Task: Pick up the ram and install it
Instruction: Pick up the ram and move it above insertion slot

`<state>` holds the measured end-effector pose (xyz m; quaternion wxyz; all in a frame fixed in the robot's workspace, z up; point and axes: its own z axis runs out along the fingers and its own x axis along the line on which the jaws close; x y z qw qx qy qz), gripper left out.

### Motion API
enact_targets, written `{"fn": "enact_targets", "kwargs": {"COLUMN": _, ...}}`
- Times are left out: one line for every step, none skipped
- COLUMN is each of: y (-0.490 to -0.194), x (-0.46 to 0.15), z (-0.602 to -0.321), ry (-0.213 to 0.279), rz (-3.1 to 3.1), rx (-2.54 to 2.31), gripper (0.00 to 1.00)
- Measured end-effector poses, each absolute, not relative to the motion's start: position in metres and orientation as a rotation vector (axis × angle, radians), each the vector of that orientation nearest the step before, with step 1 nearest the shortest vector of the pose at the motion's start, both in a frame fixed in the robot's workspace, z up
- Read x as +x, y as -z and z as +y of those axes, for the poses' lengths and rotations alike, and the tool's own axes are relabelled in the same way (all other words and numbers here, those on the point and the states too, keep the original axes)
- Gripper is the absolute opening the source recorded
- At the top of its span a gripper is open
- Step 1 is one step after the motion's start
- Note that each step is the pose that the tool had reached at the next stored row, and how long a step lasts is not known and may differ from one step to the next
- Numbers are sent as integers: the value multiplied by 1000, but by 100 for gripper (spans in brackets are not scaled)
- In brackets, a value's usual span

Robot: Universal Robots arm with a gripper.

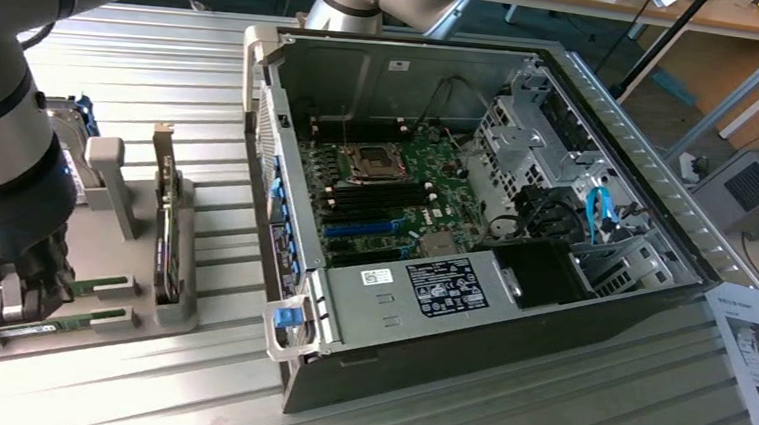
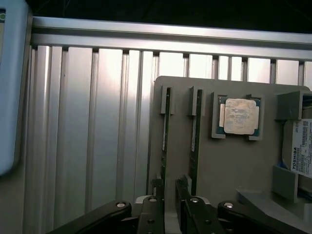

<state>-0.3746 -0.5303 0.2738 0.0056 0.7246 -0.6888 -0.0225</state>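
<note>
Standing on its thin edge in a slot of the grey fixture tray (image 2: 229, 161), the ram (image 2: 165, 131) is a narrow green stick. Its long axis runs parallel to the ribs of the aluminium table (image 2: 97, 122), with 1 end toward the gripper (image 2: 169, 184). The gripper's 2 black metal fingers (image 2: 157, 207) are apart, 1 on each side of that near end. A sliver of space seems to remain between them and the board, though the angle makes this hard to judge. A second stick (image 2: 194, 141) stands parallel in the next slot, just beside 1 finger's outer face. Past it, a square silver processor (image 2: 240, 116) lies flat in a notched pocket, near a white-labelled hard drive (image 2: 302, 146). The open black computer case (image 1: 615, 289) sits toward the exterior view's right of the tray.
</note>
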Motion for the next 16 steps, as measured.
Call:
{"fn": "enact_targets", "kwargs": {"y": -273, "x": -375, "z": -531, "ry": 70, "rz": -2156, "rx": 2268, "gripper": 24}}
{"fn": "enact_targets", "kwargs": {"y": -271, "x": -375, "z": -531, "ry": 70, "rz": -2156, "rx": 2268, "gripper": 24}}
{"fn": "enact_targets", "kwargs": {"y": -271, "x": -375, "z": -532, "ry": 70, "rz": -2156, "rx": 2268, "gripper": 24}}
{"fn": "enact_targets", "kwargs": {"y": -269, "x": -375, "z": -532, "ry": 70, "rz": -2156, "rx": 2268, "gripper": 24}}
{"fn": "enact_targets", "kwargs": {"y": -268, "x": -375, "z": -532, "ry": 70, "rz": -2156, "rx": 2268, "gripper": 24}}
{"fn": "enact_targets", "kwargs": {"y": -267, "x": -375, "z": -533, "ry": 70, "rz": -2156, "rx": 2268, "gripper": 24}}
{"fn": "enact_targets", "kwargs": {"y": -266, "x": -375, "z": -533, "ry": 70, "rz": -2156, "rx": 2268, "gripper": 24}}
{"fn": "enact_targets", "kwargs": {"y": -265, "x": -375, "z": -533, "ry": 70, "rz": -2156, "rx": 2268, "gripper": 24}}
{"fn": "enact_targets", "kwargs": {"y": -264, "x": -375, "z": -534, "ry": 70, "rz": -2156, "rx": 2268, "gripper": 24}}
{"fn": "enact_targets", "kwargs": {"y": -263, "x": -375, "z": -534, "ry": 70, "rz": -2156, "rx": 2268, "gripper": 24}}
{"fn": "enact_targets", "kwargs": {"y": -262, "x": -375, "z": -534, "ry": 70, "rz": -2156, "rx": 2268, "gripper": 24}}
{"fn": "enact_targets", "kwargs": {"y": -261, "x": -375, "z": -535, "ry": 70, "rz": -2156, "rx": 2268, "gripper": 24}}
{"fn": "enact_targets", "kwargs": {"y": -261, "x": -375, "z": -535, "ry": 70, "rz": -2156, "rx": 2268, "gripper": 24}}
{"fn": "enact_targets", "kwargs": {"y": -261, "x": -375, "z": -535, "ry": 70, "rz": -2156, "rx": 2268, "gripper": 24}}
{"fn": "enact_targets", "kwargs": {"y": -261, "x": -375, "z": -535, "ry": 70, "rz": -2156, "rx": 2268, "gripper": 24}}
{"fn": "enact_targets", "kwargs": {"y": -261, "x": -375, "z": -535, "ry": 70, "rz": -2156, "rx": 2268, "gripper": 24}}
